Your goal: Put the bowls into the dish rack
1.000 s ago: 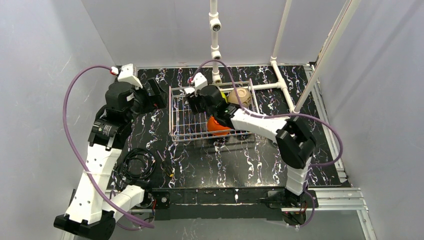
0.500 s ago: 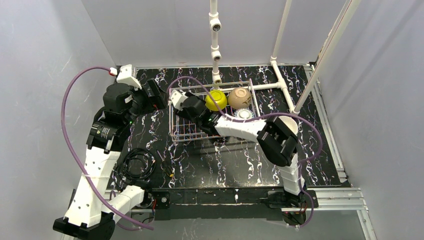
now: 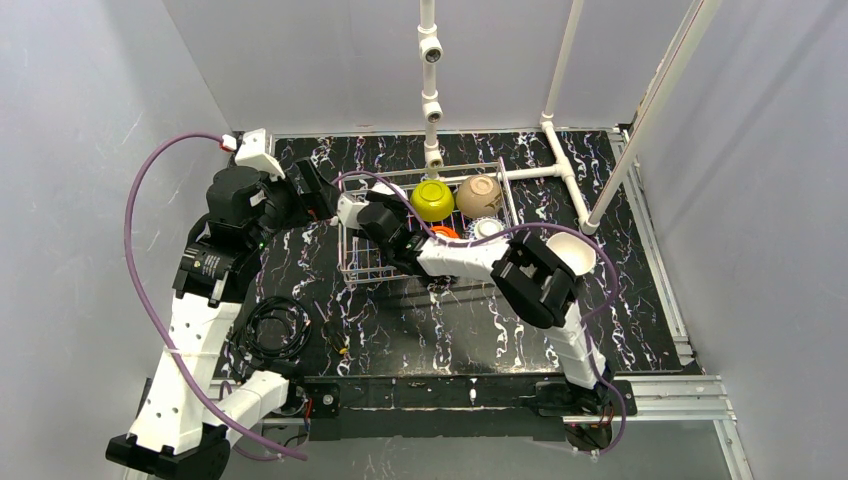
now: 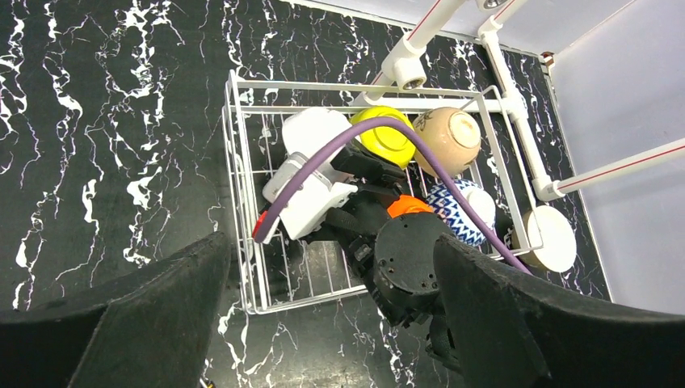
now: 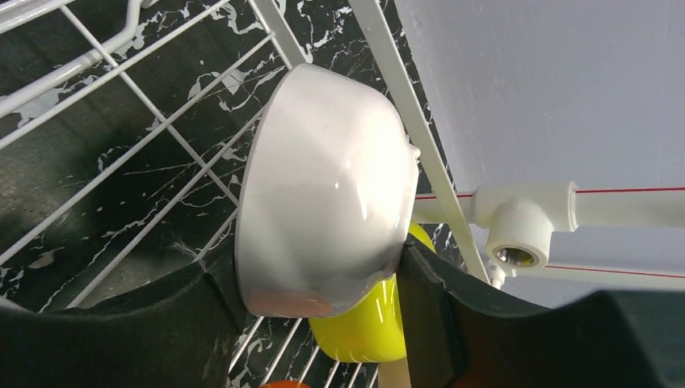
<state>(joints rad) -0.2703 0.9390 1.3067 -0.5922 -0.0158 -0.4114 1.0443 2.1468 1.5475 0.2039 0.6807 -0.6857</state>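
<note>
My right gripper [image 5: 315,275] is shut on the white bowl [image 5: 323,186] and holds it tilted on its side, low in the back left part of the white-wire dish rack [image 3: 345,255]. The white bowl also shows in the left wrist view [image 4: 313,132]. The yellow-green bowl [image 3: 433,199], tan bowl [image 3: 479,195], blue-and-white bowl [image 3: 488,228] and orange bowl [image 3: 446,233] lie in the rack's right half. A pale beige bowl [image 3: 571,252] sits on the table right of the rack. My left gripper [image 4: 329,246] is open and empty, above the table left of the rack.
A white pipe frame [image 3: 560,165] stands behind and right of the rack. A coil of black cable [image 3: 275,330] lies on the table near the left arm. My right forearm [image 3: 460,258] stretches over the rack's front. Grey walls close in both sides.
My right arm turned and came down with the white bowl, over the rack's back left part. That uncovered the bowls on the right. The left arm has barely moved.
</note>
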